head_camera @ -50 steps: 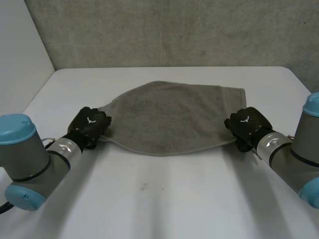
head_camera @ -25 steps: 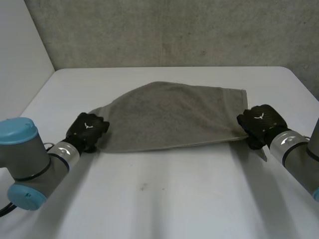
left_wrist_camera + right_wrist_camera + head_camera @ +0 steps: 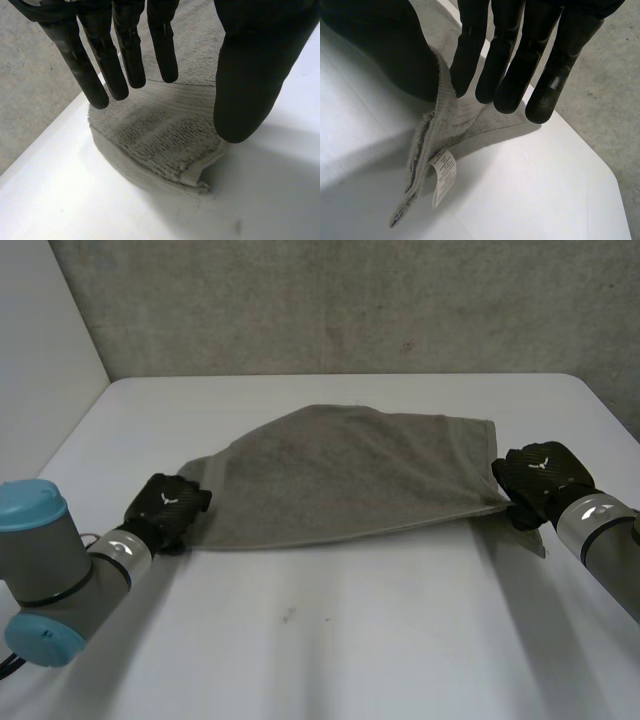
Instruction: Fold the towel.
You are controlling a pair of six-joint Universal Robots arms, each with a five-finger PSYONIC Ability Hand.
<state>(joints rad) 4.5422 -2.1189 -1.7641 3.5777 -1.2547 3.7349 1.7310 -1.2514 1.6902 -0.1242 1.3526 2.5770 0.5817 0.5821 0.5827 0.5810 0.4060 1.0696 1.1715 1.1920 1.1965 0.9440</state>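
At the left side of the head view, the left arm (image 3: 45, 560) reaches over the white tabletop (image 3: 350, 640), and the left hand (image 3: 165, 505) is at the near left corner of the grey towel (image 3: 350, 475). In the left wrist view this hand's fingers (image 3: 125, 55) are straight, and the cloth (image 3: 165, 135) goes up from the tabletop between them and the thumb (image 3: 250, 75), which hold it. The corner tip lies folded on the tabletop under the hand.

The towel lies in the middle of the tabletop. Its near edge runs almost straight from one hand to the other, and its far edge is rounded.

At the right, the right hand (image 3: 540, 478) pinches the near right corner. In the right wrist view the cloth edge (image 3: 432, 125) passes between its thumb (image 3: 385, 50) and straight fingers (image 3: 510, 65), and a white label (image 3: 442, 177) hangs from the corner below.
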